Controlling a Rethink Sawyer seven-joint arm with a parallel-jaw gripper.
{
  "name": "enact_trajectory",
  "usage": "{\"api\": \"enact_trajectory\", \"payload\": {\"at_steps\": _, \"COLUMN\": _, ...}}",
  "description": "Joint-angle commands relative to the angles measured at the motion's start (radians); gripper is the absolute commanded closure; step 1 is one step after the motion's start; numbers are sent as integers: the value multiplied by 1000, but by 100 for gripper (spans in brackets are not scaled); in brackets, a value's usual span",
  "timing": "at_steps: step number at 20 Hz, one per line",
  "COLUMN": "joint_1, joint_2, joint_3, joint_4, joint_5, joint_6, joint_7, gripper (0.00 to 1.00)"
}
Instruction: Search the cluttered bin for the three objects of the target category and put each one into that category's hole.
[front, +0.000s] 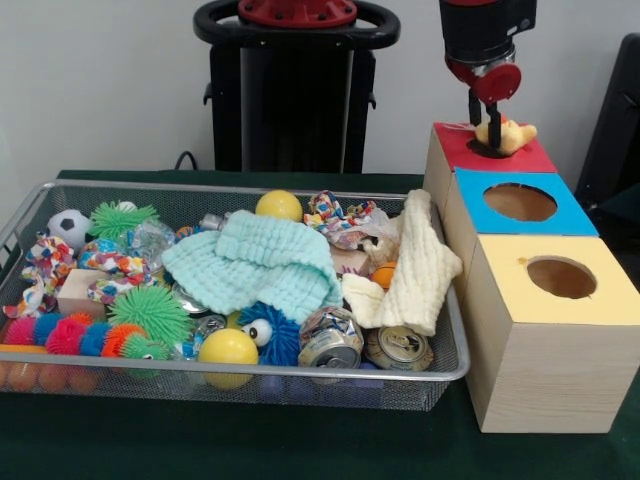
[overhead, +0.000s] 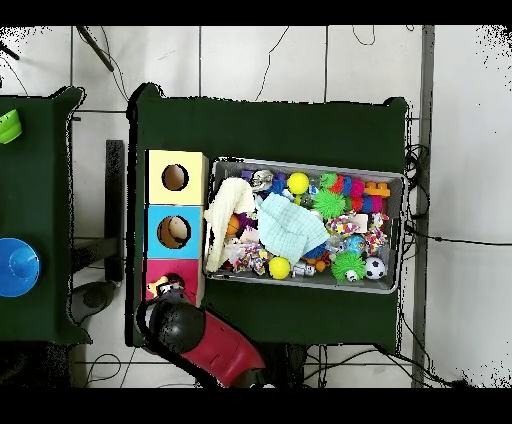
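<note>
Three wooden boxes stand in a row beside the wire bin (front: 30, 215), each topped with a coloured face and a round hole: the red box (front: 490, 155) directly beneath the gripper (front: 487, 118), the blue box (front: 520, 205) next toward the camera, and the yellow box (front: 555, 280) farthest from the gripper. The gripper hangs vertically over the red box, its fingers closed on a small yellow toy duck (front: 507, 134), which sits at the fingertips and right at the mouth of the red hole. The vertical approach aligns the duck with the opening so that it can drop straight in; judged from this, the step in hand is the deposit of one target item, and the release has not yet occurred. The overhead view confirms the arm over the red box, with the duck (overhead: 160, 288) showing as a pale spot at the box's edge of the arm. The bin lies to the side of the gripper and below it, well apart from the fingers. Its contents are piled loosely: a mint cloth (front: 255, 265) over the middle, a cream knitted cloth (front: 420, 265) draped across the rim nearest the boxes, and crushed cans (front: 365, 345) at the front. Whether further target items remain under the cloths cannot be determined.
</note>
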Motion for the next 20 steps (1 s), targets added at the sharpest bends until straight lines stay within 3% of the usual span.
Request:
{"api": "enact_trajectory", "payload": {"at_steps": 1, "joint_1": 11, "joint_2": 34, "joint_3": -11, "joint_4": -21, "joint_5": 44, "joint_6": 123, "joint_7": 223, "gripper": 0}}
{"api": "enact_trajectory", "payload": {"at_steps": 7, "joint_1": 11, "joint_2": 36, "joint_3": -21, "joint_4": -22, "joint_5": 35, "joint_6": 139, "joint_7": 219, "gripper": 0}}
{"api": "enact_trajectory", "payload": {"at_steps": 8, "joint_1": 12, "joint_2": 34, "joint_3": -22, "joint_4": -19, "joint_5": 38, "joint_6": 135, "joint_7": 222, "gripper": 100}}
{"api": "enact_trajectory", "payload": {"at_steps": 17, "joint_1": 8, "joint_2": 38, "joint_3": -53, "joint_4": -35, "joint_5": 22, "joint_6": 170, "joint_7": 213, "gripper": 100}}
{"api": "enact_trajectory", "payload": {"at_steps": 20, "joint_1": 35, "joint_2": 24, "joint_3": -98, "joint_4": -57, "joint_5": -12, "joint_6": 227, "joint_7": 236, "gripper": 100}}
